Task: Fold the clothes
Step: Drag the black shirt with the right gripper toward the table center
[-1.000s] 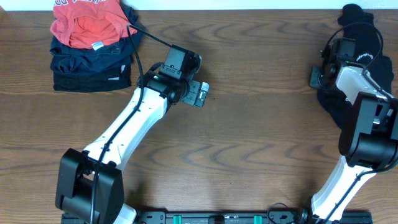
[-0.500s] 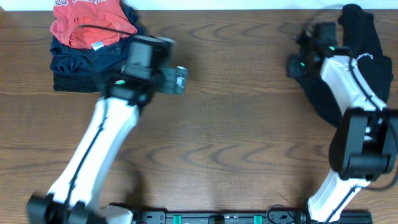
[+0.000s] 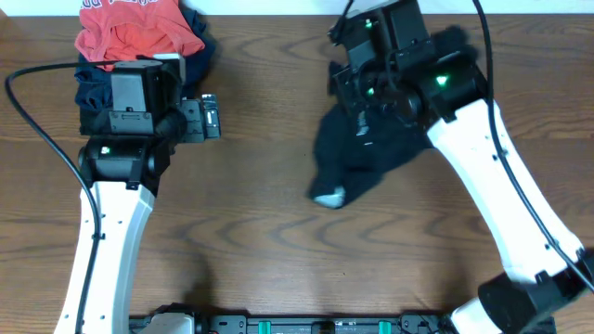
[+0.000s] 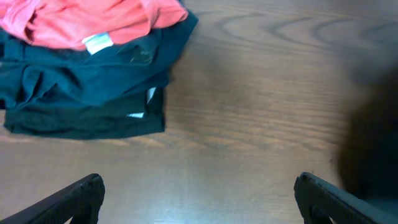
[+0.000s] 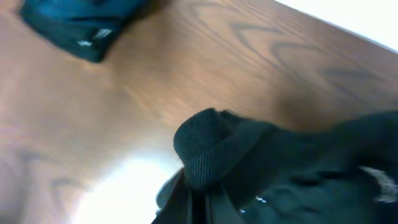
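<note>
The black shirt (image 3: pixel 357 153) hangs bunched from my right gripper (image 3: pixel 351 91) over the table's middle, its white tag (image 3: pixel 329 197) at the lower end. In the right wrist view the black fabric (image 5: pixel 273 155) fills the lower right and is pinched between the shut fingers (image 5: pixel 202 199). My left gripper (image 3: pixel 210 119) is open and empty, hovering right of the folded pile. In the left wrist view its two fingertips (image 4: pixel 199 199) stand wide apart over bare wood, with the black shirt (image 4: pixel 373 137) a blur at the right edge.
A pile of dark navy folded garments (image 3: pixel 93 93) with a red-orange shirt (image 3: pixel 130 28) on top sits at the back left; it also shows in the left wrist view (image 4: pixel 87 99). The wooden table (image 3: pixel 278 241) ends at a white wall behind.
My right arm has swung left from the far right, dragging the black shirt to the table's middle. My left arm has pulled back left, toward the folded pile.
</note>
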Action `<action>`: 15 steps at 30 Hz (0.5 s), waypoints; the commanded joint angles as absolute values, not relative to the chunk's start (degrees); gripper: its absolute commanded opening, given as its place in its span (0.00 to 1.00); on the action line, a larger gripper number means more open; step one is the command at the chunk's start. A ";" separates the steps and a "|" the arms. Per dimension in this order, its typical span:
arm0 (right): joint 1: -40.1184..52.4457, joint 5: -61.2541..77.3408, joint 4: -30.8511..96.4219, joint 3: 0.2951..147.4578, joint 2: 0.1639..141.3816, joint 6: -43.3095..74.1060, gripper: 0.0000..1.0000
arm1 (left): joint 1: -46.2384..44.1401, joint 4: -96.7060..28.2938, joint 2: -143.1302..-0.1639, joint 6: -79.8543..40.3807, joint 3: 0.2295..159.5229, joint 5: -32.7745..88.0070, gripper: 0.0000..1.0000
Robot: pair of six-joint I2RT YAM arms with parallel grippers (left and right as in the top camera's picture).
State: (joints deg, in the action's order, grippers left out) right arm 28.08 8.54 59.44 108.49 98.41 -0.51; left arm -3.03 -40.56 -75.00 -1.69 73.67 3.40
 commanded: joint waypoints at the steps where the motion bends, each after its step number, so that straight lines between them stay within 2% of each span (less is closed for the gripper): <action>1: 31.55 7.92 63.53 115.18 93.32 -3.36 0.01 | -2.24 -41.36 -73.76 -2.42 74.50 2.94 0.99; 8: 30.17 -0.67 69.38 120.64 85.65 -3.53 0.01 | -2.26 -42.09 -72.58 -2.44 74.50 2.96 0.99; 15: 14.72 -0.19 71.81 119.09 86.41 -11.16 0.01 | -2.26 -42.13 -71.44 -2.44 74.50 3.40 0.99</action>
State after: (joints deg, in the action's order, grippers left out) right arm 20.58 0.89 71.53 120.27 83.83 -6.02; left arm -2.61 -42.02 -72.44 -1.69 73.67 3.42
